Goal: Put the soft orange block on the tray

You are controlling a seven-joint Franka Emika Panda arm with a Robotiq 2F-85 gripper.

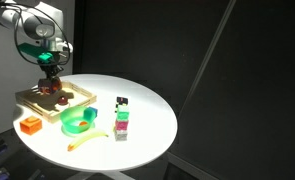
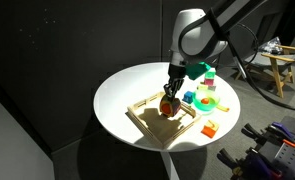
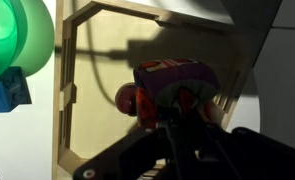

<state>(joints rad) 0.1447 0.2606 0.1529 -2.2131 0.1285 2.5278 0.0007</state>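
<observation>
Holds the soft orange block point(image 3: 137, 100) squeezed in the gripper point(image 2: 168, 101), which is closed tight on it. Directly below the gripper, the tray point(image 3: 65, 100); the block hangs well clear of its floor. Long axis of the block not clear from any view. Probably needs only to go straight down a little and then to open, with nothing sideways. Beside the gripper, past the tray rim, a green bowl point(image 1: 79, 122). Further off on the desk point(image 1: 147, 120), well apart from the gripper, another orange piece point(image 1: 29, 125); better not to confuse the two.
</observation>
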